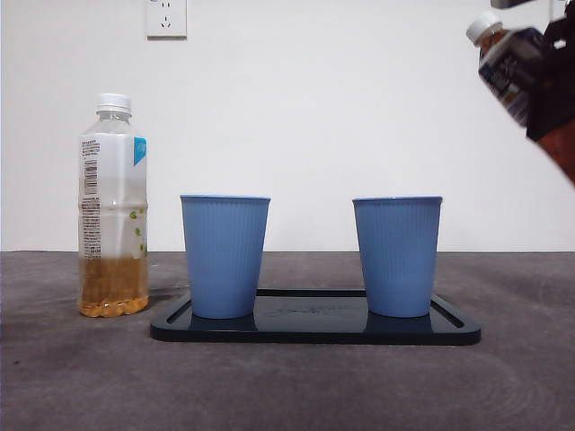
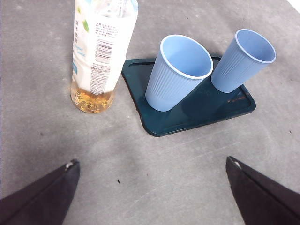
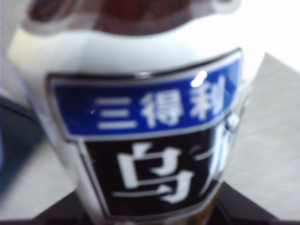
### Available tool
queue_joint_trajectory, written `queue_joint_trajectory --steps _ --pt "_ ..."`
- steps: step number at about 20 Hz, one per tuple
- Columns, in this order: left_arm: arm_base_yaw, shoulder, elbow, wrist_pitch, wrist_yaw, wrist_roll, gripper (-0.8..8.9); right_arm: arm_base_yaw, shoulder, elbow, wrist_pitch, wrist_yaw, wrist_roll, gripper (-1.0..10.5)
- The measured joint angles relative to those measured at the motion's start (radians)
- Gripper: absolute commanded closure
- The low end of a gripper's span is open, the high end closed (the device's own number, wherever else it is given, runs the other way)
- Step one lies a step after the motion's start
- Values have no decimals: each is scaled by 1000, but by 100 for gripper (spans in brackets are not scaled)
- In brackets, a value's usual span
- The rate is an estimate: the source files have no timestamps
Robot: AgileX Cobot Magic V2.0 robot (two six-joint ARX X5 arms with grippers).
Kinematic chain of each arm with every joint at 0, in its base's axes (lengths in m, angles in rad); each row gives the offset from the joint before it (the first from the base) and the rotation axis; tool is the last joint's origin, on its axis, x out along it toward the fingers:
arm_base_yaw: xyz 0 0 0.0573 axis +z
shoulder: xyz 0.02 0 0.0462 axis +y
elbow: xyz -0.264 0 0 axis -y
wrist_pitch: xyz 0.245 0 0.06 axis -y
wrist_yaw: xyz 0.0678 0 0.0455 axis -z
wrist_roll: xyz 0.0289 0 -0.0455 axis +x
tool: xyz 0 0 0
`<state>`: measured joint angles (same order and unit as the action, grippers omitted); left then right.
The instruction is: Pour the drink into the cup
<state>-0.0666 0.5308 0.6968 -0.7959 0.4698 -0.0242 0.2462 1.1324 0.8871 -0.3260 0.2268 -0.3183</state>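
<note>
Front view low and level at table height, facing a white wall, near the dark tray [image 1: 314,330], left wrist view high, angled down on the same tray [image 2: 192,117], right wrist view pressed close to a tea bottle's label [image 3: 150,140]

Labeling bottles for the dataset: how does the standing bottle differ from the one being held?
The standing bottle rests upright on the table, left of the tray; the held bottle is lifted and tilted in the right end effector. The standing bottle's label is mostly white; the held bottle's is blue and black. Both have white caps.
</note>
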Motion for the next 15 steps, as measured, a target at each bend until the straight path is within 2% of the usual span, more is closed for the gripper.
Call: queue_joint_trajectory --steps 5,8,15 --pt "-33 0 0 0 0 0 312 57 8 119 -106 135 -220 875" --pt "-49 0 0 0 0 0 312 113 47 126 -140 254 -356 898" --pt "-68 0 0 0 0 0 312 210 131 126 -127 442 -596 908"
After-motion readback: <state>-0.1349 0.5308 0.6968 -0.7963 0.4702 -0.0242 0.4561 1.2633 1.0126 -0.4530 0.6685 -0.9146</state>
